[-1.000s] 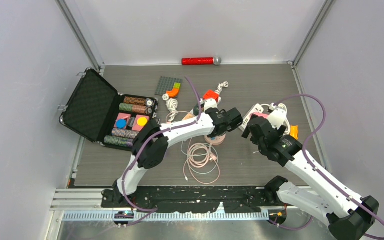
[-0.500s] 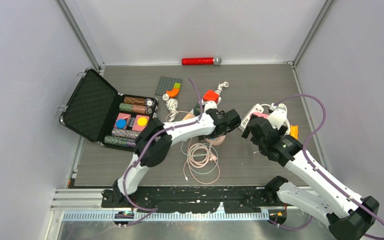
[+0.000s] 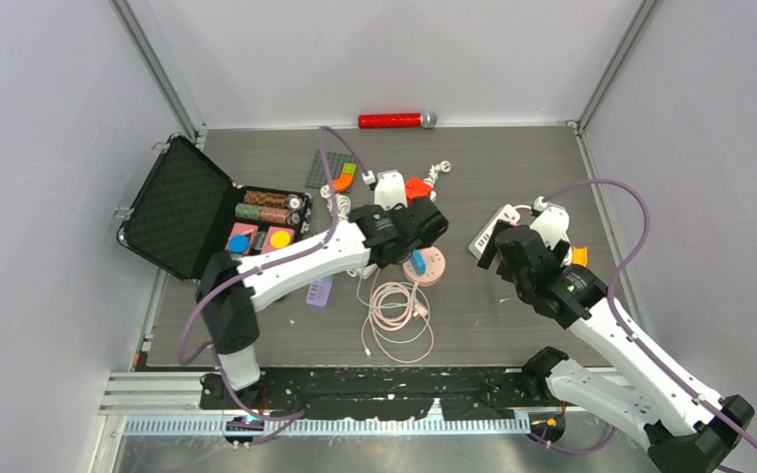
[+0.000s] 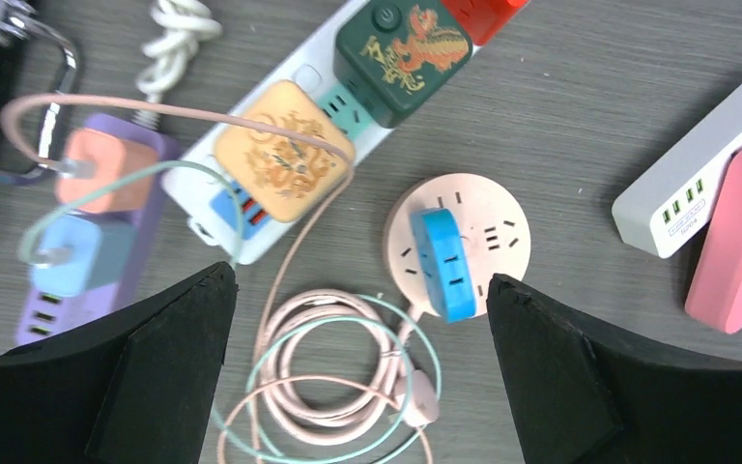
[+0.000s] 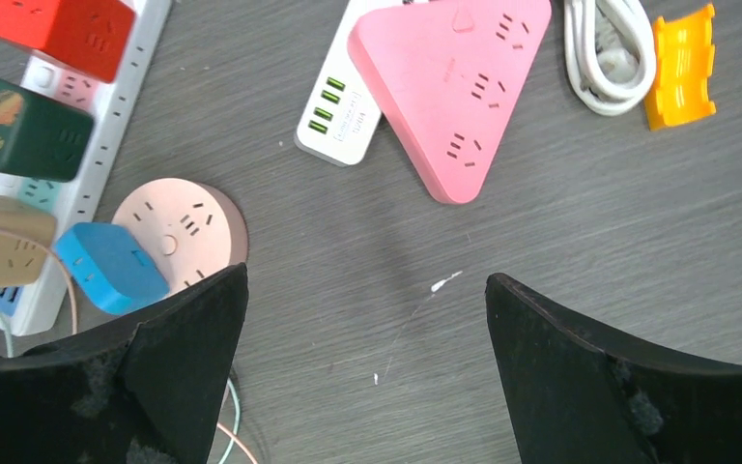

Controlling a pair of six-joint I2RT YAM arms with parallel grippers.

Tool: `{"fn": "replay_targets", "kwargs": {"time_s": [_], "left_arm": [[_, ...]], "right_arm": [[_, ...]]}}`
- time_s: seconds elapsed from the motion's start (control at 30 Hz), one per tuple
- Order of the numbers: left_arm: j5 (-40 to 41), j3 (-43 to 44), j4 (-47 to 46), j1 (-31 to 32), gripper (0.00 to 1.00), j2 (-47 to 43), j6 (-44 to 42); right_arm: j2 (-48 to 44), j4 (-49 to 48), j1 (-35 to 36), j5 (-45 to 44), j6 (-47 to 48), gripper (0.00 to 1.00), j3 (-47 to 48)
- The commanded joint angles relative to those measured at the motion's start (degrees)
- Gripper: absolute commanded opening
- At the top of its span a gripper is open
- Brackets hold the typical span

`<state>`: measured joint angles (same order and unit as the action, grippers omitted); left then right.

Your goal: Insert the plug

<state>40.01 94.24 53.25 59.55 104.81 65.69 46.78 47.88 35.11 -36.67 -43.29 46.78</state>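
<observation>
status: the blue plug point(image 4: 442, 263) sits on the round pink socket point(image 4: 495, 215), on the socket's 9 o'clock half. it appears pushed home, though a view from above cannot confirm full seating.

left claw point(image 4: 359, 280): jaws spread fully, holding nothing. in the left wrist view the plug lies at about 3 o'clock from the claw centre, just inside the right finger. the plug's long axis runs roughly 11 to 5 o'clock, so the jaws span its short sides.

right claw point(image 5: 367, 280): jaws also wide apart, empty. in its own view the plug lies at about 9 o'clock, near the left finger.

nearer arm: the left one. it hangs almost over the socket, while the right one stands off to the side.

surface: flat grey wood-grain worktop point(image 4: 580, 106).

room: limited. the white power strip point(image 4: 295, 82) with its adapters lies at 11 o'clock of the socket, the coiled pink cable point(image 4: 295, 333) at 7 o'clock and the pink triangular socket point(image 4: 739, 246) at 3 o'clock. a straight lift is judged the safest exit.
</observation>
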Motion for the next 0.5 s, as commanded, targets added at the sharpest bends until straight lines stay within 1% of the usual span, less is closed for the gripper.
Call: {"fn": "replay_targets", "kwargs": {"time_s": [0.0, 0.07, 0.13, 0.23, 0.3, 0.4, 0.47], "left_arm": [[3.5, -4.4, -6.4, -0.2, 1.0, -8.7, -14.7], [3.0, -6.8, -8.3, -0.3, 1.0, -12.3, -21.7], [3.9, -10.5, -9.9, -0.2, 1.0, -16.3, -24.9], [5.7, -21.2, -15.5, -0.3, 1.0, -24.7, -29.2], [6.2, -27.1, -17.5, -0.2, 1.0, -30.5, -30.8], [4.4, -32.8, -18.1, -0.3, 1.0, -38.4, -35.5], [2.9, -35.4, -16.7, -0.2, 1.0, -43.1, -38.0]], "right_arm": [[-1.4, -2.4, -0.5, 2.5, 7.2, 0.97, 5.0], [-1.8, -2.5, -0.6, 2.1, 8.8, 0.98, 6.5], [-2.3, -2.5, -0.6, 1.0, 10.2, 0.98, 7.6], [-3.3, -2.5, -0.7, -0.8, 11.8, 0.98, 8.8], [-4.5, -2.4, -0.7, -2.6, 12.6, 0.98, 9.0], [-6.3, -2.5, -0.9, -5.4, 13.3, 0.98, 9.1], [-7.4, -2.6, -0.9, -6.7, 13.8, 0.98, 9.4]]}}
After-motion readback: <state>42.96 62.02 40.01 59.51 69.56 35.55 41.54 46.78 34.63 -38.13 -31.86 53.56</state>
